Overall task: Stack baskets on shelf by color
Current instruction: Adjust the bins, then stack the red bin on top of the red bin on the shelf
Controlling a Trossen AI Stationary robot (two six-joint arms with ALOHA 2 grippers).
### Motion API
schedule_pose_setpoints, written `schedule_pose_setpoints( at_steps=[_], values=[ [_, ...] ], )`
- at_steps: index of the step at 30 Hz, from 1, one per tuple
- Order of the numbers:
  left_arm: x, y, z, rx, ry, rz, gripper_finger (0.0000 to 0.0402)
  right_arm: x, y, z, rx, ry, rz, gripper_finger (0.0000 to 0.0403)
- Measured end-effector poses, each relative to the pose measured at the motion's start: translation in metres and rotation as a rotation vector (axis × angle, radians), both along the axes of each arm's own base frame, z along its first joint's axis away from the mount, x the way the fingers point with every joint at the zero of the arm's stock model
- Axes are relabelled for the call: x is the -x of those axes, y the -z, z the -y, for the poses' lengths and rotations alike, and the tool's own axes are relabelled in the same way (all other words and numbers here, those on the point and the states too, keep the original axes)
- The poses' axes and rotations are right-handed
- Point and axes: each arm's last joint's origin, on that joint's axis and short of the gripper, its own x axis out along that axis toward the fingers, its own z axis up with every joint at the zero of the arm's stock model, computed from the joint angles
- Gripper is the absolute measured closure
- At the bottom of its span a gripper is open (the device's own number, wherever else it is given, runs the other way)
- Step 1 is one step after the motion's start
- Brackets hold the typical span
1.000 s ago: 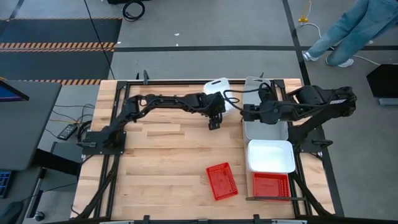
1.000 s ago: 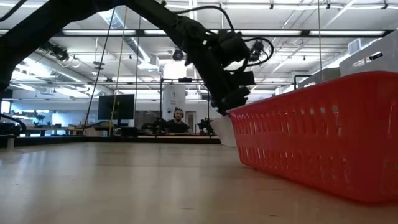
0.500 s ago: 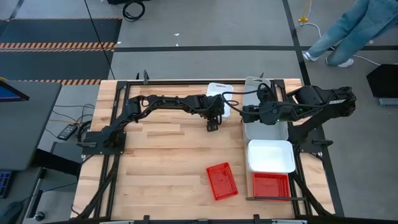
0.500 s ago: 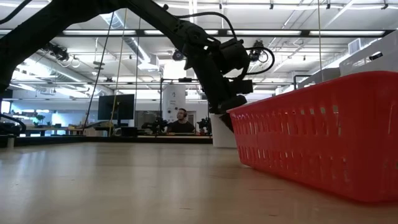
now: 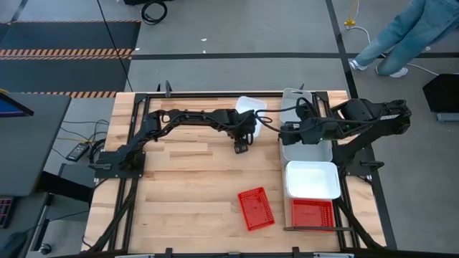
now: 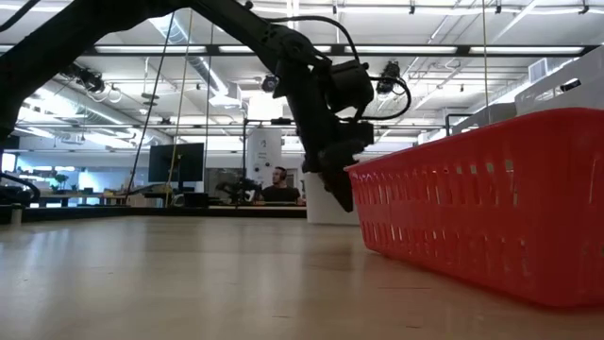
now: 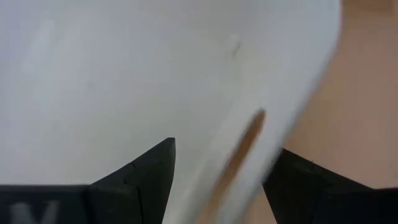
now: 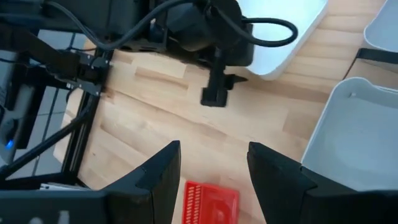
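Right now the small white plastic basket with rounded corners (image 5: 249,106) is sitting at the far edge of the slatted wooden tabletop (image 5: 186,186), close to the black frame bar (image 5: 215,94). The left gripper (image 5: 242,145) is reaching over the near rim of that basket. In the left wrist view the white wall (image 7: 155,74) is showing between the two dark fingers (image 7: 140,171), but I cannot tell if they are squeezing it or just standing around it.

The basket is looking light and thin. Its plastic is looking smooth, so it is likely slippery, and the wall may bend a little when pinched. The best place to hold it is the top rim of one wall, one finger inside and one outside, just where the gripper is now.

The right gripper (image 5: 285,132) is waiting with its fingers apart and nothing between them, hanging over the light grey plastic basket (image 5: 307,149). Nearer along the right side, another white basket (image 5: 313,179) and a red mesh basket (image 5: 313,213) are lining up. A loose red mesh basket (image 5: 256,208) is lying well apart on the table.

Room is feeling tight: the frame bar is just behind the basket and the right arm is near. The middle of the table is giving more space for moving.
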Motion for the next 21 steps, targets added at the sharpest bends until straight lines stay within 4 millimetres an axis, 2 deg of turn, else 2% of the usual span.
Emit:
schedule_pose_setpoints(
  at_steps=[5,8,12,17,21],
  values=[
    [0.007,-0.001,0.007,0.023,0.036,-0.077,0.0175,-0.003,0.002,-0.005,-0.009,-0.118,-0.040,0.0212],
    [0.011,-0.014,0.009,0.058,0.058,-0.064,0.0180,-0.005,0.008,-0.014,0.013,-0.277,-0.120,0.0212],
    [0.017,-0.051,0.008,0.033,0.064,0.035,0.0192,-0.005,0.012,-0.022,0.057,-0.349,-0.167,0.0212],
    [0.029,-0.103,0.007,0.016,0.030,0.200,0.0206,-0.006,0.007,-0.032,0.212,-0.343,-0.083,0.0212],
    [0.040,-0.138,0.016,0.064,0.005,0.311,0.0212,-0.003,0.005,-0.036,0.260,-0.371,-0.066,0.0212]
  ],
)
